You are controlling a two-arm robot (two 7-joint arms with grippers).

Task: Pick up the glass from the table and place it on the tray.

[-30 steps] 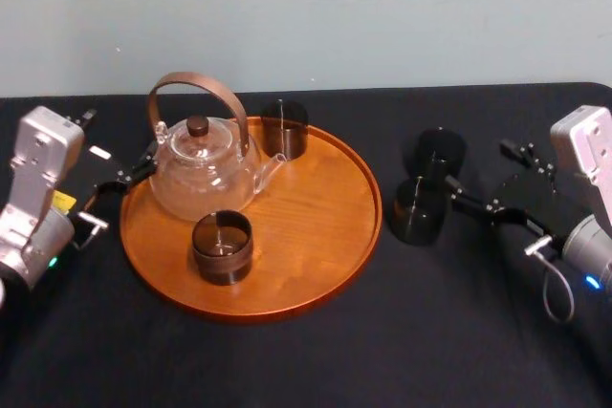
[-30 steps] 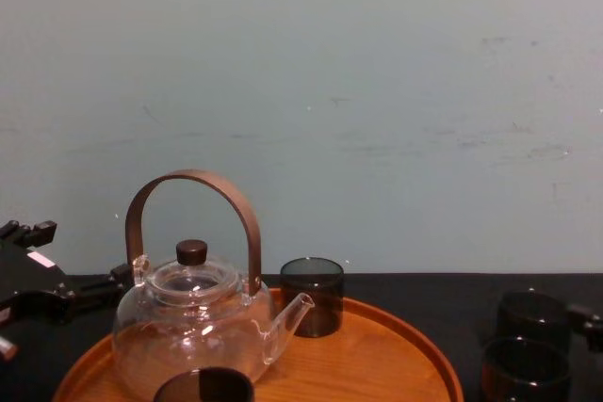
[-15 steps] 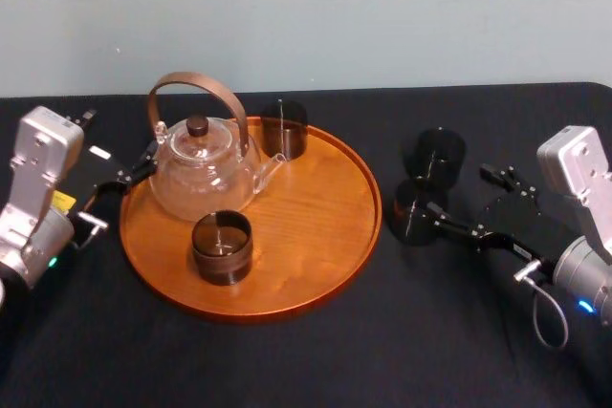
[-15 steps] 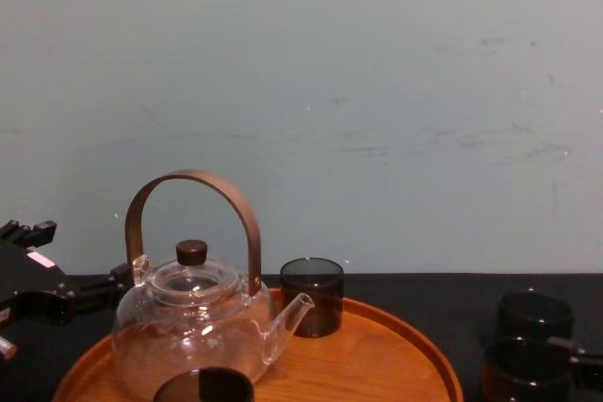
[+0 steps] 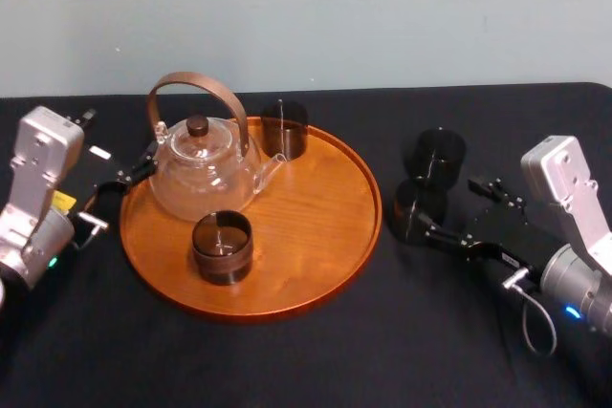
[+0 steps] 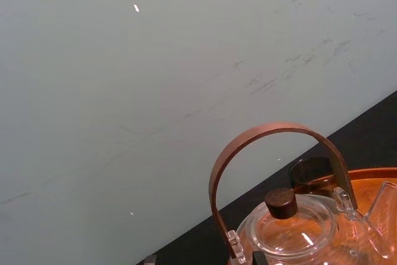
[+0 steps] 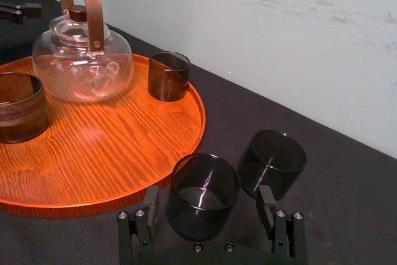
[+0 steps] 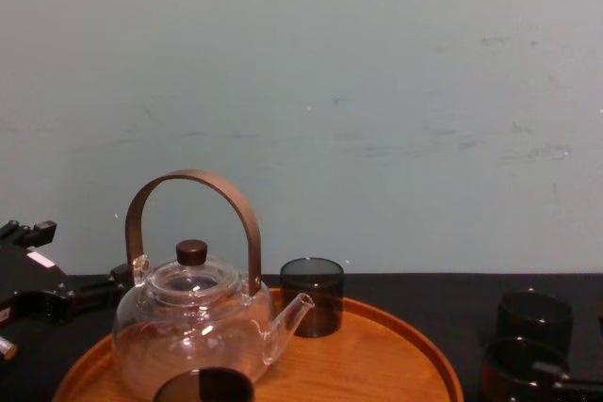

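1. Your right gripper (image 7: 208, 192) is gaping wide at right, its fingers flanking the glass (image 7: 201, 206) without touching it.
2. The glass is standing on the table (image 5: 382, 341), right of the tray (image 5: 316, 217).
3. Compared with 1 second ago, the right gripper is sitting lower in the head view.
4. Your left gripper (image 5: 129, 177) is idling at far left.

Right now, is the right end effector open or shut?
Open: right end effector has its fingers apart, one each side of the nearer glass.

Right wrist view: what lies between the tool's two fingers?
The nearer dark glass, upright on the table; the right tool is open, fingers clear of it.
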